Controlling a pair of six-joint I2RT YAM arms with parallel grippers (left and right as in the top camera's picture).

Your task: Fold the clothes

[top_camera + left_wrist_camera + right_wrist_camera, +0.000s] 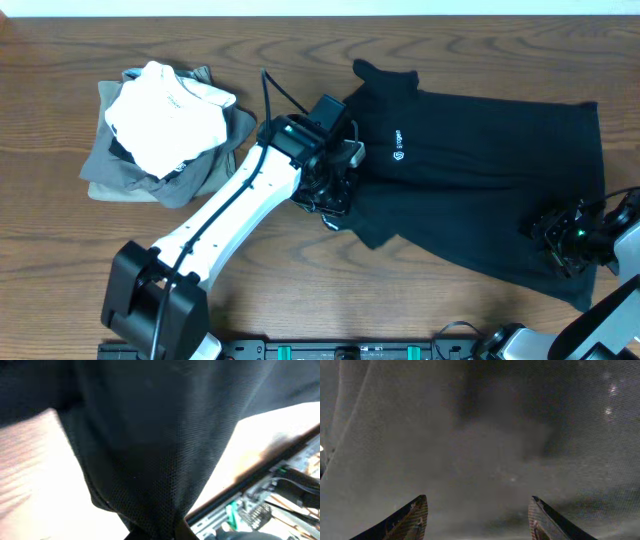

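The black polo shirt (470,170) lies spread over the right half of the table, with a sleeve at the upper left and a small white logo (400,152) on the chest. My left gripper (330,200) is at the shirt's left edge, near a sleeve. In the left wrist view it is shut on a bunched fold of the black mesh fabric (165,460), which hangs from the jaws (172,532). My right gripper (565,235) is over the shirt's lower right part. In the right wrist view its fingers (479,510) are spread open just above the fabric (485,435), holding nothing.
A pile of folded garments stands at the back left, a white one (165,110) on top of grey and olive ones (125,175). The left arm's base (150,300) is at the front left. A rail (250,510) runs along the table's front edge.
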